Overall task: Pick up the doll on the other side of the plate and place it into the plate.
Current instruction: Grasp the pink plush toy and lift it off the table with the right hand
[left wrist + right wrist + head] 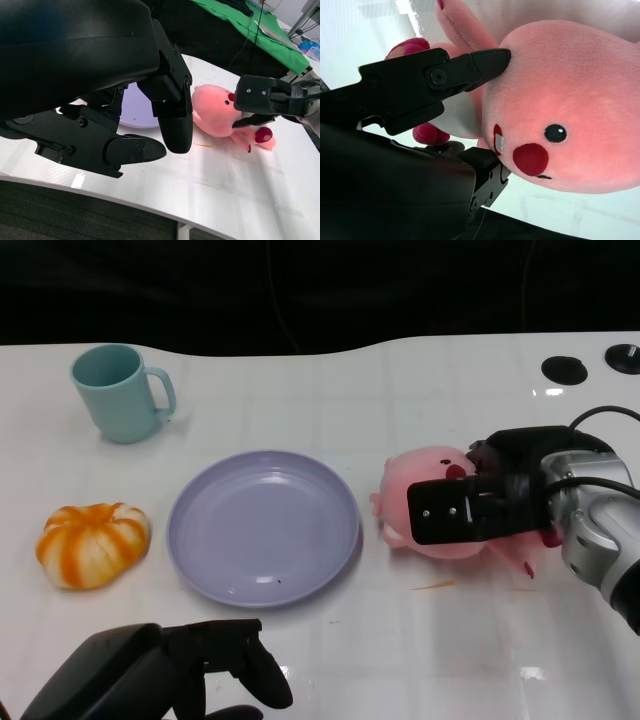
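Note:
A pink plush doll (425, 475) with a red nose lies on the white table just right of the lavender plate (263, 525), which has nothing in it. My right hand (480, 505) reaches in from the right and sits open around the doll, with fingers on both sides of it. In the right wrist view one fingertip (490, 60) presses against the doll (570, 100) and another sits under its chin. The left wrist view shows the doll (215, 115) still on the table with the right hand (265, 97) over it. My left hand (200, 665) hovers low at the front left, holding nothing, fingers nearly closed.
A teal mug (120, 392) stands at the back left. An orange-and-white pumpkin (93, 545) lies left of the plate. Two black round holes (563, 367) sit at the table's back right. The table's front edge runs close under my left hand.

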Tool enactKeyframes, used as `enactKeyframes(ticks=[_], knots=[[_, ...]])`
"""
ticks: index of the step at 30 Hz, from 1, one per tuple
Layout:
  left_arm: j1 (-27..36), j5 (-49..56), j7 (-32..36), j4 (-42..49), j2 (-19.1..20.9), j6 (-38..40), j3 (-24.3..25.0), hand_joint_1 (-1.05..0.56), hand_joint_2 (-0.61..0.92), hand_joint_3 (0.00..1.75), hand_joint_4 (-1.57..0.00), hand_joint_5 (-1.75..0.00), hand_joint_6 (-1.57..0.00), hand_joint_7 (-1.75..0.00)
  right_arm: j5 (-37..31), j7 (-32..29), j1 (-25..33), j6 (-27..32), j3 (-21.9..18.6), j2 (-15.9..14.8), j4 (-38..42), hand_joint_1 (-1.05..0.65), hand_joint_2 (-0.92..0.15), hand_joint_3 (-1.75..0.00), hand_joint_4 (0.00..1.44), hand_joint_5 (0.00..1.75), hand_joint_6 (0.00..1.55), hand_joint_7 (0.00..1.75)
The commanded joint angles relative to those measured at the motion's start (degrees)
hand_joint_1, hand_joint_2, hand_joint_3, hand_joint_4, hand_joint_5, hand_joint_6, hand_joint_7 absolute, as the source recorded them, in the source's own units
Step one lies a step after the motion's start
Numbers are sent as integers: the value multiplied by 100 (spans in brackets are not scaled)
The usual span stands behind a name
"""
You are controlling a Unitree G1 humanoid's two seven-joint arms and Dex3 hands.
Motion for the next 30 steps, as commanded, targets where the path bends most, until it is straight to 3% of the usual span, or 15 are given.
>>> enactKeyframes(ticks=[1, 3, 7, 9, 10, 12, 13, 14, 16, 21, 23, 30], knots=[[49, 28, -58, -70, 37, -11, -17, -23, 92, 40, -58, -174, -69, -95, -6, 152, 53, -93, 141, 153, 218, -84, -92, -10, 22, 16, 38, 1], [53, 31, -68, -97, 40, 0, -19, -23, 92, 40, -57, -175, -69, -96, -54, -83, 50, -78, 165, 223, 327, -82, -92, -8, 25, 17, 40, 2], [38, 56, -87, -122, 48, 44, -27, -23, 92, 40, -56, -175, -69, -96, -203, -944, 74, -44, 199, 398, 628, -57, -92, -4, 47, 28, 77, 10], [32, 67, -95, -135, 45, 60, -25, -24, 92, 40, -56, -175, -68, -97, -164, -1195, 88, -155, 160, 396, 695, -51, -92, -4, 51, 29, 85, 10], [31, 64, -99, -137, 42, 53, -18, -24, 92, 40, -56, -175, -68, -97, -121, -1323, 108, -239, 116, 373, 695, -44, -92, -2, 68, 26, 101, 9], [30, 42, -104, -126, 39, 31, -1, -24, 92, 41, -56, -175, -68, -97, -139, -1533, 122, -310, 110, 344, 713, -40, -92, -1, 84, 17, 112, 4], [31, 36, -109, -123, 37, 29, 4, -24, 92, 40, -56, -175, -68, -97, -178, -1611, 120, -292, 130, 350, 731, -38, -92, -2, 84, 51, 108, 3], [31, 33, -114, -127, 36, 35, 7, -24, 92, 40, -56, -175, -68, -98, -262, -1704, 114, -264, 192, 354, 754, -37, -92, -3, 76, 99, 104, 1], [28, 24, -128, -132, 37, 50, 13, -24, 92, 41, -56, -175, -68, -98, -393, -1722, 79, -235, 315, 350, 767, -37, -92, -7, 76, 138, 94, 0], [33, 34, -115, -116, 34, 14, 9, -24, 92, 41, -56, -175, -68, -98, -382, -1681, 91, -203, 307, 364, 754, -40, -92, -19, 80, 140, 87, 0], [33, 30, -112, -110, 34, 4, 9, -24, 92, 41, -56, -175, -68, -98, -359, -1692, 116, -166, 276, 362, 725, -41, -92, -24, 81, 125, 88, 1], [20, 35, -132, -128, 47, 29, 27, -23, 92, 41, -56, -175, -68, -97, -153, -1890, 199, -60, 19, 356, 570, -39, -92, -22, 81, 163, 89, 0]])
